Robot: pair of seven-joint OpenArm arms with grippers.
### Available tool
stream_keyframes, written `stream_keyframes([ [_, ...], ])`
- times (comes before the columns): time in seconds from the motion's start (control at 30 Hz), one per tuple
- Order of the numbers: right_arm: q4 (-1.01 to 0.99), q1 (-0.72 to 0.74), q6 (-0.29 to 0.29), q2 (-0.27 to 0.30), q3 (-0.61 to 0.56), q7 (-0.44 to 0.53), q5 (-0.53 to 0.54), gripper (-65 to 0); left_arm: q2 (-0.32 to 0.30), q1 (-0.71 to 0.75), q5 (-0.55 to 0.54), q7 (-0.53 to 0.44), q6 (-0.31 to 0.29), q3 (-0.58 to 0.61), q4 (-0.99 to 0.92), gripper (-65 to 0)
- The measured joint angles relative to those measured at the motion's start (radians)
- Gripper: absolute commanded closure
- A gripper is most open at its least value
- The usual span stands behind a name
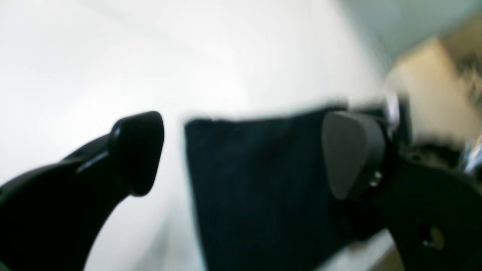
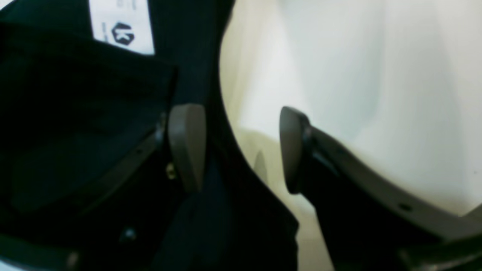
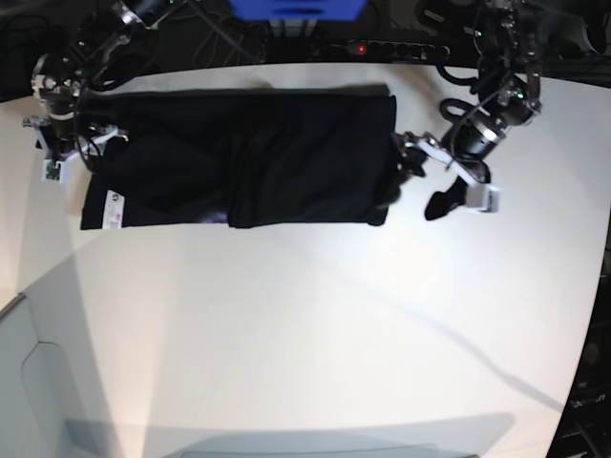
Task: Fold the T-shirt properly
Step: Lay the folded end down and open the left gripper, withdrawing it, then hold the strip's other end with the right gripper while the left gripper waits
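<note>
White counter (image 3: pixel 315 324) filled most of the base view, bare from the centre down to six o'clock, with a shadowed pale panel at about seven o'clock near the edge. Along the twelve o'clock rim ran a dark strip of cables, a power strip (image 3: pixel 396 48) with a red light, and a blue box (image 3: pixel 296 8).

One T-shirt (image 3: pixel 239 157) lay on the counter toward eleven o'clock, black, folded into a long flat band running from nine o'clock to three o'clock. One small white label (image 3: pixel 112 207) showed at its nine o'clock end, and a bit of purple print peeped out at the lower edge.

Two arms worked the scene, one at each end of the band. The left gripper (image 3: pixel 417 181) sat at the three o'clock end, its fingers (image 1: pixel 352 154) spread wide; in the left wrist view one pad stood in front of the cloth's edge and the other over bare counter, gripping nothing. The right gripper (image 3: pixel 59 153) sat at the nine o'clock end, fingers (image 2: pixel 187 145) also apart, with the shirt's edge running between them in the right wrist view; whether either pad touched the cloth could not be told. Nothing else lay on the counter near the shirt.
</note>
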Motion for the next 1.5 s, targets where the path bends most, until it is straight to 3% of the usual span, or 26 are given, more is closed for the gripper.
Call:
stream_keyframes([
  [0.37,0.000,0.000,0.000,0.002,-0.003,0.001,0.000,-31.9,0.166,-0.032,0.720,-0.002,-0.013,0.478,-0.021,-65.0],
  [0.5,0.000,0.001,0.000,0.002,-0.002,0.001,0.001,-31.8,0.232,-0.063,0.799,0.007,-0.021,0.600,-0.093,-65.0],
  [0.6,0.000,0.001,0.000,0.002,0.002,0.000,0.000,-31.9,0.270,-0.082,0.797,-0.001,-0.017,0.602,-0.083,-65.0],
  [0.7,0.000,0.001,0.000,0.007,0.002,0.001,0.000,-32.1,0.267,-0.082,0.804,-0.005,-0.007,0.593,-0.014,-65.0],
  [0.8,0.000,0.001,0.000,0.011,0.002,0.000,0.000,-32.2,0.251,-0.069,0.783,-0.001,-0.022,0.528,0.041,-65.0],
  [0.9,-0.002,0.001,0.000,0.011,-0.003,0.000,0.000,-32.2,0.237,-0.040,0.703,-0.003,-0.022,0.365,0.098,-65.0],
  [1.13,-0.003,0.026,0.000,0.008,-0.006,-0.003,0.001,-32.2,0.232,0.029,0.350,0.002,-0.020,-0.202,0.122,-65.0],
  [1.27,-0.002,0.023,0.000,0.006,-0.024,-0.010,-0.004,-31.9,0.229,0.057,0.217,-0.006,-0.019,-0.457,0.107,-65.0],
  [1.37,-0.004,0.020,0.000,0.004,-0.077,-0.009,0.002,-32.2,0.200,0.070,0.166,0.007,-0.023,-0.562,0.066,-65.0],
  [1.5,-0.010,0.017,0.000,0.006,-0.107,-0.008,0.003,-32.3,0.142,0.064,0.112,-0.002,-0.023,-0.613,-0.011,-65.0],
])
